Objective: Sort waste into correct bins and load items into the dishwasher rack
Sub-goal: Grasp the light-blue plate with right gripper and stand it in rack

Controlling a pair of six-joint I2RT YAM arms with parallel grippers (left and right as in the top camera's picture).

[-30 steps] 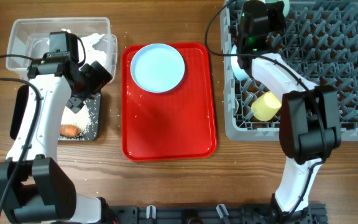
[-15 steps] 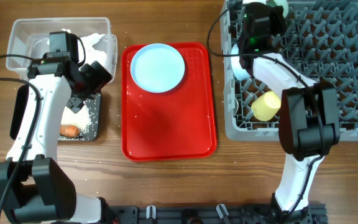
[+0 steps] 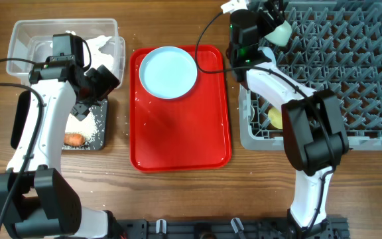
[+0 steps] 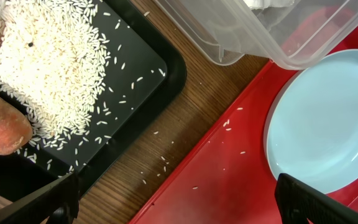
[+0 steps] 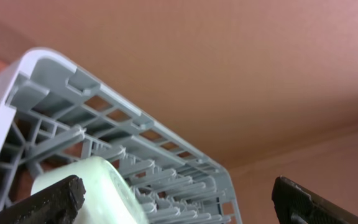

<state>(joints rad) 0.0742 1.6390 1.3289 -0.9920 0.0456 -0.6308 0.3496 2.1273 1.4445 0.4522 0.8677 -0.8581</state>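
Loading dishes: right gripper point(image 5: 179, 200), spread and empty, hangs by the green bowl point(image 3: 281, 32) at the far-left corner of the rack point(image 3: 350, 79) — the plate point(image 3: 169, 72) left of the rack likely next, needing a rim pinch.

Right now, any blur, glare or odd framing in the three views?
Overhead: evenly lit and sharp, soft shadows only, no harsh glare on the red tray. Left wrist: crisp on the rice grains, mild highlights on the clear tub. Right wrist: tilted upward, mostly a plain brown surface; the dishwasher rack is clear enough, the pale green bowl slightly soft.
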